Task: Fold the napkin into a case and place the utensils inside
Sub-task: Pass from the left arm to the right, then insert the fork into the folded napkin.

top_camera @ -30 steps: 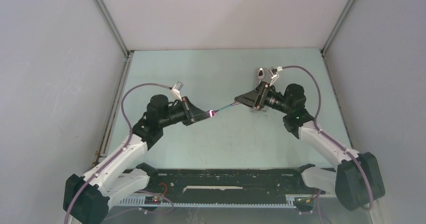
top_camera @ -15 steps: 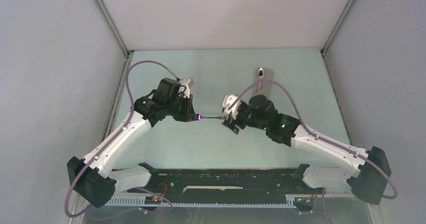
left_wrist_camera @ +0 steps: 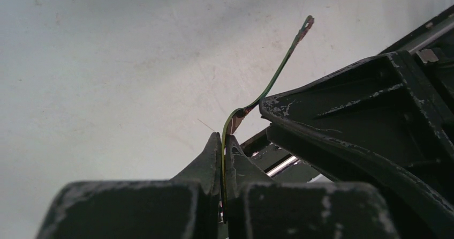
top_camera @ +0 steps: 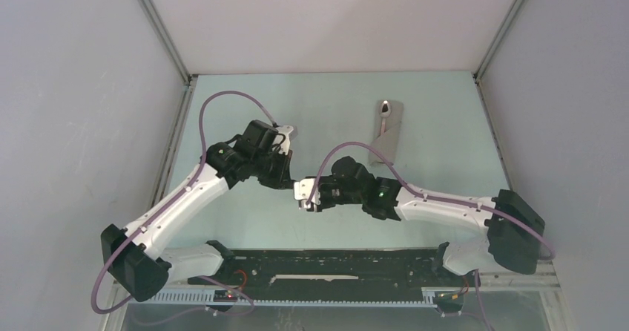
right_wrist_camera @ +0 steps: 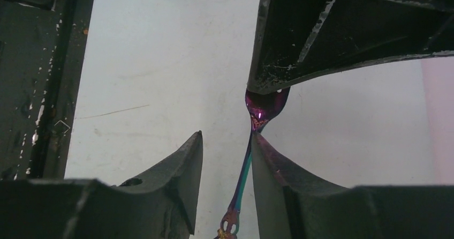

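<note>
The left hand (left_wrist_camera: 221,142) is clamped on the fork (left_wrist_camera: 270,83) in mid-air, the right hand (right_wrist_camera: 227,145) stands parted around its handle, and we judge a mistimed release would drop it well short of the case (top_camera: 389,145) holding the spoon (top_camera: 385,109).
</note>
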Robot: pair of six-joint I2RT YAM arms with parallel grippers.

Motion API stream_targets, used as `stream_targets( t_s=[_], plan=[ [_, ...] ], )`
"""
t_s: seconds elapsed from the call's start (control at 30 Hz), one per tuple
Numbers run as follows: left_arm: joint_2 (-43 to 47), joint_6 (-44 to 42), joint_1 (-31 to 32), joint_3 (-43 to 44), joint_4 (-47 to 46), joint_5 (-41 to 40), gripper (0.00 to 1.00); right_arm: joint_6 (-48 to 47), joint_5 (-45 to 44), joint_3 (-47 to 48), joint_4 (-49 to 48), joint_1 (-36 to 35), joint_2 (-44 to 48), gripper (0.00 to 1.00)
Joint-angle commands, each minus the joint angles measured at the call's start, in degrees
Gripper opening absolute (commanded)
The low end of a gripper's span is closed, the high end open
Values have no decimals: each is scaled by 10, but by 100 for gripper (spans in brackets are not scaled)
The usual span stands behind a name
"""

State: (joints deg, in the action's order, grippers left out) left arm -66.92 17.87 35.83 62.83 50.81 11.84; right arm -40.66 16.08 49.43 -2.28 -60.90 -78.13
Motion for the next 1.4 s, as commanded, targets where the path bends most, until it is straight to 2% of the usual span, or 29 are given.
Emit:
stream_targets(
  t_s=[0.0,0.23,0.4,0.47,0.53,0.57,0.6,0.67,0.7,0.73,0.8,0.83,0.9,0.97,1.03,1.07,1.1,1.13,1.2,1.27,1.37],
  plan=[
    [19,-10,1,8,-2,3,0,20,-41,31,-43,-3,-25,45],
    [22,-10,2,6,-2,2,0,76,-71,75,-7,-6,-65,40],
    [21,-10,1,5,-2,1,0,93,-84,77,-8,-6,-66,32],
    [21,-10,2,5,-3,0,0,99,-85,77,-6,-6,-64,23],
    [20,-9,2,5,-3,1,0,106,-76,80,3,-6,-63,5],
    [20,-8,2,7,-2,2,1,116,-73,83,8,-4,-64,0],
    [21,-6,2,9,-2,-1,6,130,-73,84,9,1,-65,0],
    [28,1,2,14,-1,-32,27,165,-62,81,6,18,-64,0],
    [34,4,1,17,-1,-65,39,188,-66,75,-5,32,-64,0],
    [43,7,0,22,-1,-101,45,218,-68,68,-15,49,-64,0],
    [63,13,-8,26,0,-179,52,270,-74,64,-31,94,-62,0],
    [74,18,-14,25,-1,-204,60,320,-89,67,-40,121,-61,0],
    [97,27,-26,16,-23,-221,63,389,-95,78,-41,191,-57,0],
    [113,41,-31,-12,-66,-191,63,438,-102,96,-42,269,-61,0],
    [109,68,-30,-61,-127,-106,63,469,-99,125,-44,340,-83,0],
    [98,92,-28,-84,-180,-42,74,485,-100,150,-33,382,-104,0],
    [81,109,-11,-104,-216,-14,85,500,-84,181,-20,416,-141,0],
    [64,118,3,-114,-243,-12,89,512,-67,208,-12,448,-159,0],
    [22,122,65,-119,-284,-30,87,534,-35,256,-14,495,-217,0],
    [-19,144,96,-131,-349,-18,83,540,-17,314,2,524,-267,0],
    [-88,222,110,-170,-528,54,74,551,5,388,11,554,-336,0]
  ],
)
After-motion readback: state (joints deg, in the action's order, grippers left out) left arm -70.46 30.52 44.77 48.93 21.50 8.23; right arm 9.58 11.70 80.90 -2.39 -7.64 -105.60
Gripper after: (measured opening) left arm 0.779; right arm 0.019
